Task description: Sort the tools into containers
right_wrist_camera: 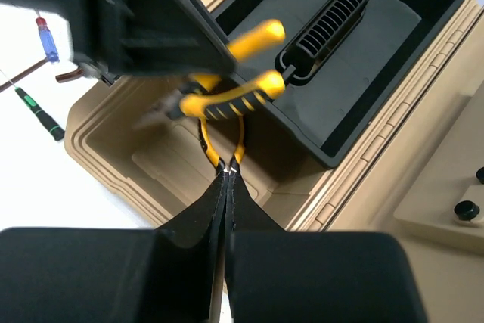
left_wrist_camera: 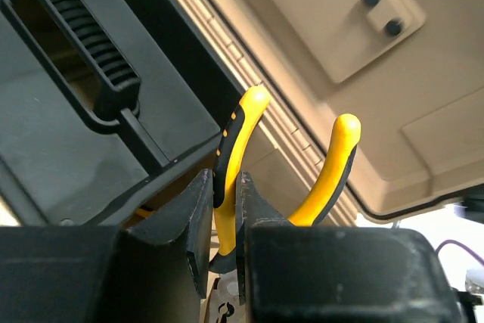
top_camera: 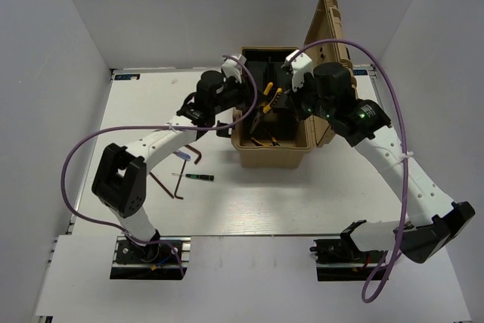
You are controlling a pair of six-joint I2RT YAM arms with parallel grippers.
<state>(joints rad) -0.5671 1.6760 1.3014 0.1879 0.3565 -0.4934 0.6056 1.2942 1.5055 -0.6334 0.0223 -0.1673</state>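
The white table [top_camera: 302, 202] carries a tan toolbox [top_camera: 272, 158] near its middle. The lid [top_camera: 327, 28] stands open and upright on the right side. A black tray [top_camera: 261, 58] with a ribbed handle sits in the far half of the box, and the near half is an open well.

Both arms reach over the box from their own sides. The left claw [left_wrist_camera: 224, 217] is clamped on one handle of a pair of yellow-and-black pliers [left_wrist_camera: 240, 122]. It holds them above the well, next to the edge of the tray, and their second handle sticks out free. The right claw [right_wrist_camera: 227, 175] hangs over the same well with its two fingers pressed flat together and nothing between them. Past its tips a second pair of pliers [right_wrist_camera: 205, 135] lies on the bottom of the box.

The other tools lie on the table to the left of the box. They are the dark reddish hex keys [top_camera: 165, 184], the small blue-and-red screwdriver [right_wrist_camera: 48, 41] and the short black-and-green stick tool [top_camera: 198, 177]. All of them are close together, and no claw touches them.
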